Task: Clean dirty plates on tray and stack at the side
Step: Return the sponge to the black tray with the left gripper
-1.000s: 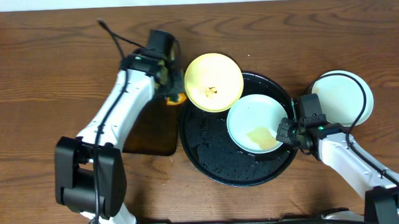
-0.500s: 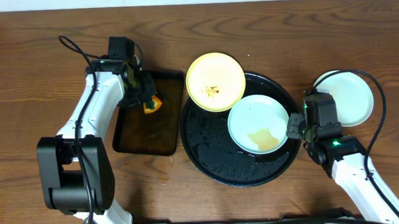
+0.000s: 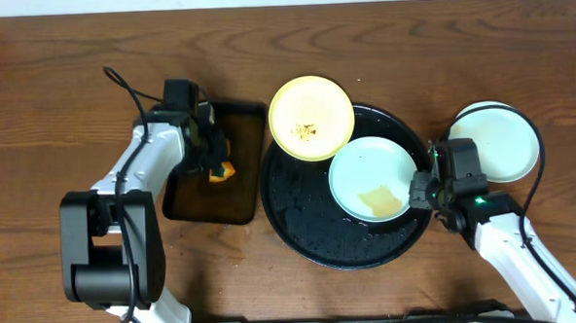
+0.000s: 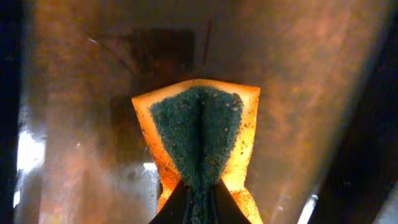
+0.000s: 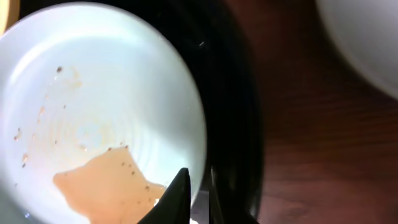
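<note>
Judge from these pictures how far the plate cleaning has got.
Done: one pale plate sits off the tray, looking clean. In hand: left gripper pinches the sponge; right gripper is at the smeared plate rim. Left: that plate and the specked yellow plate.

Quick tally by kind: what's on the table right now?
Plates: 3 (yellow plate, centre mint plate, right mint plate)
Trays: 2 (round tray, rectangular tray)
Sponge: 1
Total: 6
</note>
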Tool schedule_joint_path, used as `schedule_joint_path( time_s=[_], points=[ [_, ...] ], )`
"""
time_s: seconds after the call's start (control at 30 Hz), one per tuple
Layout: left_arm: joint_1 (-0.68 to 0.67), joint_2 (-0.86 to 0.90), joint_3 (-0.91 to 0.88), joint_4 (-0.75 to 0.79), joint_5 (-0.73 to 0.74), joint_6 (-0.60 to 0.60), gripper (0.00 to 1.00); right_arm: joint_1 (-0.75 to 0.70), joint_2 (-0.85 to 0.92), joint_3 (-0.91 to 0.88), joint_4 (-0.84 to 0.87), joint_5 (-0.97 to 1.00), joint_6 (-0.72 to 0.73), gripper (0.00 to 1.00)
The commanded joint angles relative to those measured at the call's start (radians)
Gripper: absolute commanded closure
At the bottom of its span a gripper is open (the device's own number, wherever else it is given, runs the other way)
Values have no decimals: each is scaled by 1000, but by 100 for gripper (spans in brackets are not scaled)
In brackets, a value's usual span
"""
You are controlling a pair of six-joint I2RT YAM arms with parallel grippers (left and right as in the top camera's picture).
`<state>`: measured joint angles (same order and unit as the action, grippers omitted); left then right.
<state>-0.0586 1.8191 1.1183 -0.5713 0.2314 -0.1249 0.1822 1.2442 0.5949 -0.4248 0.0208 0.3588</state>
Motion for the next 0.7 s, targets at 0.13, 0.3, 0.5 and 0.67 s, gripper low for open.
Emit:
schedule_joint_path(
  time_s=[0.13,0.3,0.5,0.67],
  points=[
    [8,43,-110,76,-21,38,83,-9,16,8,8,-53,11,87],
    [8,25,-110,65,42,40,92,-9,17,8,-14,-39,40,86],
    [8,-27,-105,87,45,53,67,-9,20,1,-39,-1,121,78],
    [8,-31,-106,87,45,53,81,-9,43,-12,-36,-47,124,79]
  ],
)
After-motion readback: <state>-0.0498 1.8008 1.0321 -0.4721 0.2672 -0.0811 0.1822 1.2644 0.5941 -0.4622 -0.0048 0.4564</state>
